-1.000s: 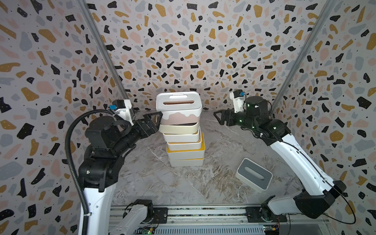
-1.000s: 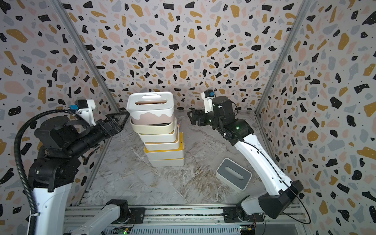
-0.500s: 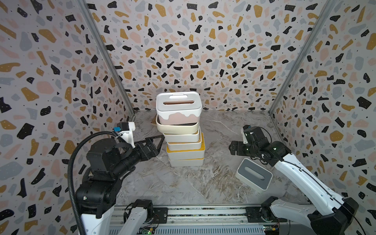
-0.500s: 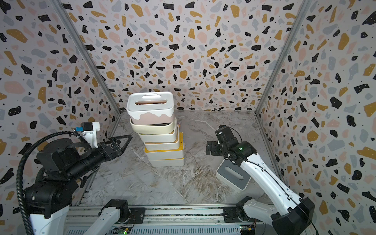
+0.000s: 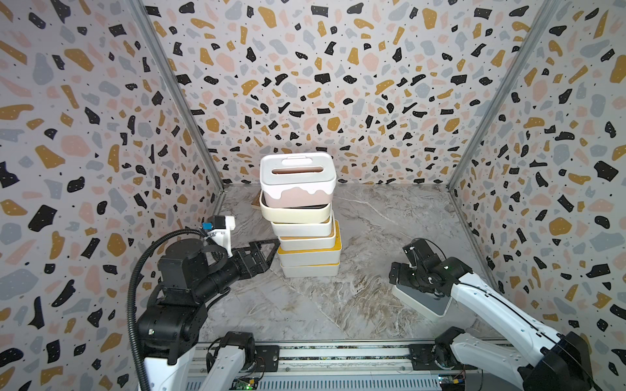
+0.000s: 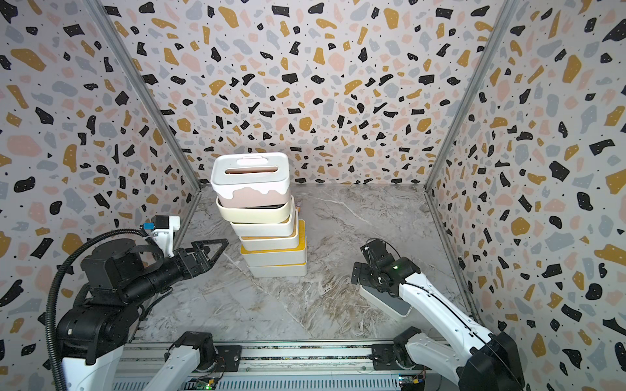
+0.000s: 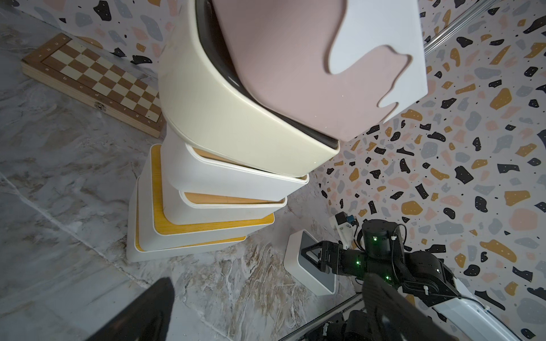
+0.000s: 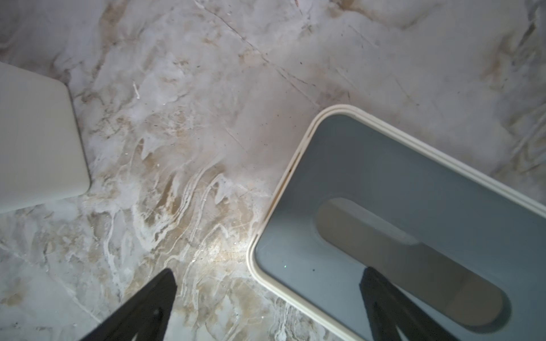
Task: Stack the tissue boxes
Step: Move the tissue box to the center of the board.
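Several tissue boxes stand in a leaning stack (image 5: 308,243) (image 6: 271,237) (image 7: 218,183) mid-floor, topped by a white-and-pink box (image 5: 298,172). A grey-lidded tissue box (image 5: 437,304) (image 6: 396,304) (image 7: 313,274) (image 8: 413,192) lies alone on the floor to the right. My left gripper (image 5: 266,252) (image 6: 213,248) (image 7: 267,280) is open and empty, just left of the stack's lower boxes and apart from them. My right gripper (image 5: 403,267) (image 6: 364,262) (image 8: 269,274) hangs open over the grey box's near end, one finger above the lid, the other over bare floor.
A wooden chessboard (image 7: 91,76) lies flat against the back wall behind the stack, only its edge (image 5: 256,203) peeking out in a top view. Patterned walls close in three sides. The stack's bottom box corner (image 8: 35,141) shows in the right wrist view.
Both arms dropped from the top of the stack. The left gripper sank to the stack's lower left. The right gripper swung down right over the grey box and opened wider.
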Tool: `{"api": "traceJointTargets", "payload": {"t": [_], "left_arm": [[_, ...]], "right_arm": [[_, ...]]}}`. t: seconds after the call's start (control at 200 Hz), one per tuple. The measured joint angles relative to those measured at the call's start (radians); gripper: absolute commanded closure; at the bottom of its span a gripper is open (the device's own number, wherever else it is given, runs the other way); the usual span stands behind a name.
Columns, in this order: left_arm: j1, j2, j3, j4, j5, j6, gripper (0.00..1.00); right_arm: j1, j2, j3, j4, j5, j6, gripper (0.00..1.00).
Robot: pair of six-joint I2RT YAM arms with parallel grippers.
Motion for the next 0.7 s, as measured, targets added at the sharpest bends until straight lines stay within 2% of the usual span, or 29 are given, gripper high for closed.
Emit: {"api": "traceJointTargets", "payload": {"t": [0.225, 0.471, 0.701], "left_arm": [[-0.002, -0.007, -0.027, 0.003, 0.017, -0.003, 0.0], [-0.005, -0.007, -0.048, 0.01, 0.016, -0.007, 0.0], [-0.005, -0.006, -0.06, 0.015, 0.014, -0.011, 0.0]], "right_arm": [[-0.01, 0.023, -0.02, 0.061, -0.014, -0.01, 0.01], [-0.015, 0.114, -0.021, 0.148, -0.047, -0.034, 0.01], [0.048, 0.213, -0.018, 0.236, -0.105, -0.046, 0.01]]}}
